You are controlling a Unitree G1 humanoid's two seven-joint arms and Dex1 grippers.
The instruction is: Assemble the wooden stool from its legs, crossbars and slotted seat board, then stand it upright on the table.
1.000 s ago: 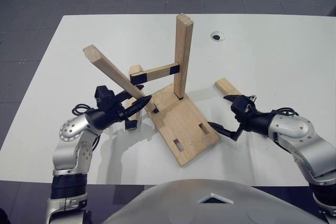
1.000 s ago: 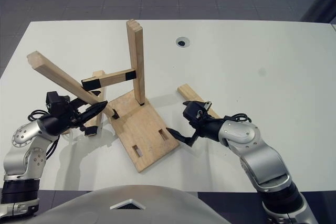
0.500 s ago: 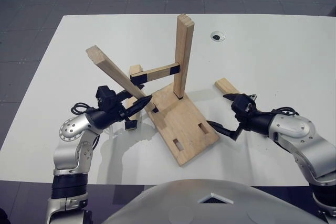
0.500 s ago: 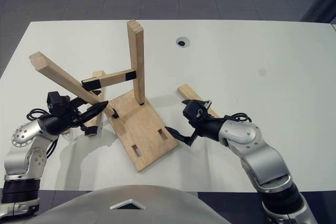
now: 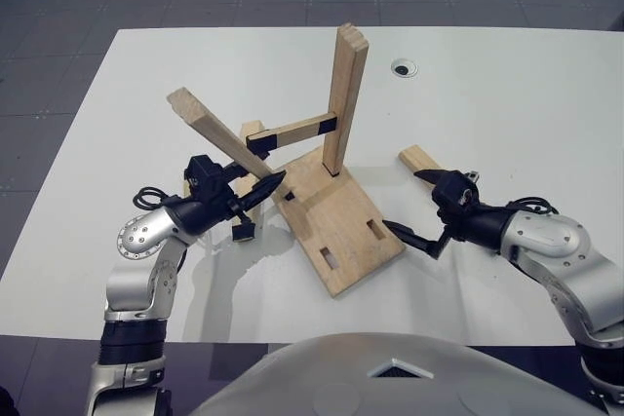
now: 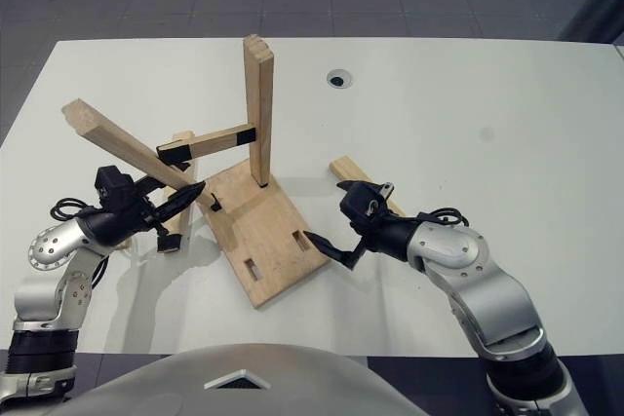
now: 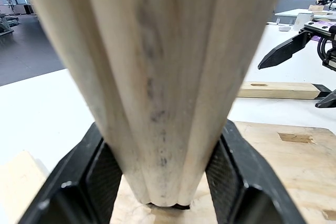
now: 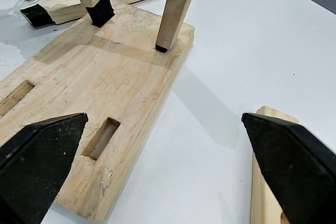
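The slotted seat board (image 5: 341, 231) lies flat on the white table (image 5: 507, 104). One leg (image 5: 344, 94) stands in a far slot, tilted slightly right. A crossbar (image 5: 292, 132) with black-taped ends runs from it toward a second, slanted leg (image 5: 214, 132). My left gripper (image 5: 265, 187) is shut on that slanted leg just above the board, and its fingers (image 7: 100, 179) flank the leg (image 7: 157, 87) in the left wrist view. My right gripper (image 5: 408, 202) is open beside the board's right edge, touching nothing. The right wrist view shows the board (image 8: 94, 82) and its empty slots.
A loose wooden piece (image 5: 419, 158) lies on the table just beyond the right gripper. Another piece (image 5: 252, 129) lies flat under the slanted leg on the left. A small round cable hole (image 5: 402, 67) is at the back of the table.
The left gripper has moved a little right and kept the slanted leg at about the same tilt. The board has turned slightly, and the upright leg now tilts right. The right gripper has hardly moved.
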